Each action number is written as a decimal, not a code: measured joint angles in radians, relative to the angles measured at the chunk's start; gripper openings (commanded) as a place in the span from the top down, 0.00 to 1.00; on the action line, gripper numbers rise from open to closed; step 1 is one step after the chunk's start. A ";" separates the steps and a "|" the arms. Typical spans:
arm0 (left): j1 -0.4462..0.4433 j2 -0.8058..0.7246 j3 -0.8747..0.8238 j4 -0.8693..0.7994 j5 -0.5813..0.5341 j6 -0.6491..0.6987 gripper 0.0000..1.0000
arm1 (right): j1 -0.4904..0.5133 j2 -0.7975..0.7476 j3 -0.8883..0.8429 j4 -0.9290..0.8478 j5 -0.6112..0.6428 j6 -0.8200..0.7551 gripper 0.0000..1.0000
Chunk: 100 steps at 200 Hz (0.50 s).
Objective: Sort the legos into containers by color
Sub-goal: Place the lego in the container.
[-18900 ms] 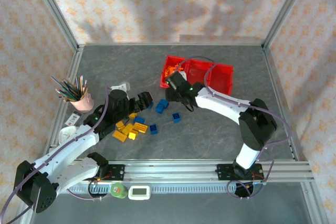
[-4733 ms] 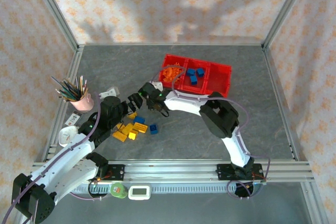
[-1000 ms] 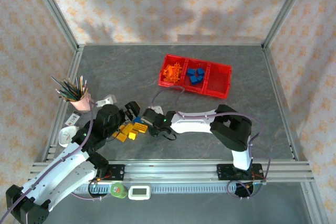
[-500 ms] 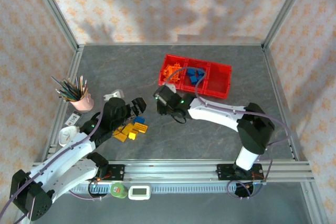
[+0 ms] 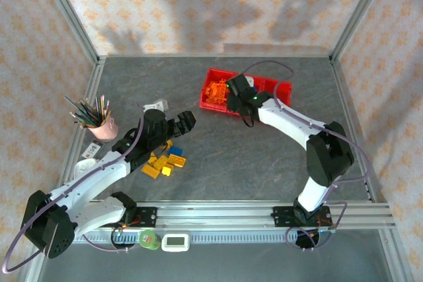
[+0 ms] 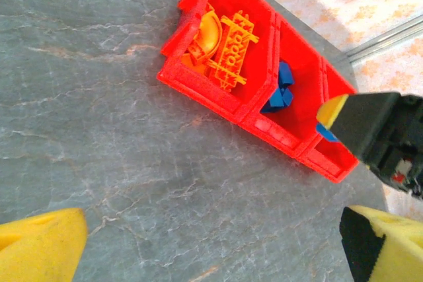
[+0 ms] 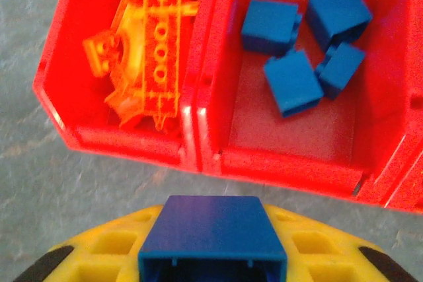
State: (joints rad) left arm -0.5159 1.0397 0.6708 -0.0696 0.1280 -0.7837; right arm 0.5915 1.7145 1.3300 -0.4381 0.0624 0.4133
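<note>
The right end effector (image 5: 236, 92) (image 7: 211, 259) is pinching a blue lego (image 7: 213, 234) between its yellow pads (image 7: 106, 249). The lego sits upright in the grip with its open underside facing the wrist camera. Just ahead of it lie the containers (image 7: 198, 143) (image 5: 280, 97), three joined red bins. The near wall of the left and middle bins runs right in front of the held piece. Ahead and to the left of this end effector, the left bin holds the orange legos (image 7: 149, 57) (image 5: 215, 90), a studded plate lying over curved arches. Ahead and slightly right, the middle bin holds four blue legos (image 7: 301, 31), loosely clustered.

The left end effector (image 5: 184, 122) (image 6: 211, 259) is spread wide with nothing between its fingertips (image 6: 39, 249), held over bare bench (image 6: 132, 163). The containers (image 6: 211, 87) lie well ahead of it, apart from it. From its wrist view the right end effector (image 6: 370, 130) shows over the bins' right part. Behind the left end effector, under its arm, the yellow legos (image 5: 162, 163) lie bunched on the bench.
</note>
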 measured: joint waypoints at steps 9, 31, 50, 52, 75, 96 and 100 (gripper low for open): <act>0.002 0.011 0.004 0.010 0.005 0.000 0.01 | -0.020 0.021 0.021 0.003 0.002 -0.009 0.71; 0.011 0.035 0.018 0.022 0.022 0.001 0.01 | -0.066 0.090 0.072 0.014 0.010 -0.034 0.71; 0.013 0.043 0.024 0.031 0.026 0.005 0.01 | -0.101 0.149 0.108 0.015 0.016 -0.049 0.71; 0.014 0.043 0.024 0.032 0.026 0.005 0.01 | -0.104 0.157 0.111 0.015 0.017 -0.050 0.71; 0.015 0.043 0.024 0.034 0.029 0.008 0.01 | -0.133 0.231 0.170 0.013 0.029 -0.069 0.67; 0.021 0.043 0.024 0.034 0.031 0.008 0.01 | -0.146 0.280 0.209 0.011 0.037 -0.082 0.57; 0.022 0.043 0.024 0.034 0.031 0.008 0.01 | -0.148 0.287 0.214 0.012 0.037 -0.083 0.56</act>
State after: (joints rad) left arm -0.4942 1.0832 0.6952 -0.0353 0.1589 -0.7761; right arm 0.4438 2.0014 1.5436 -0.4263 0.0990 0.3302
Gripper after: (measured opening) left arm 0.992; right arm 0.404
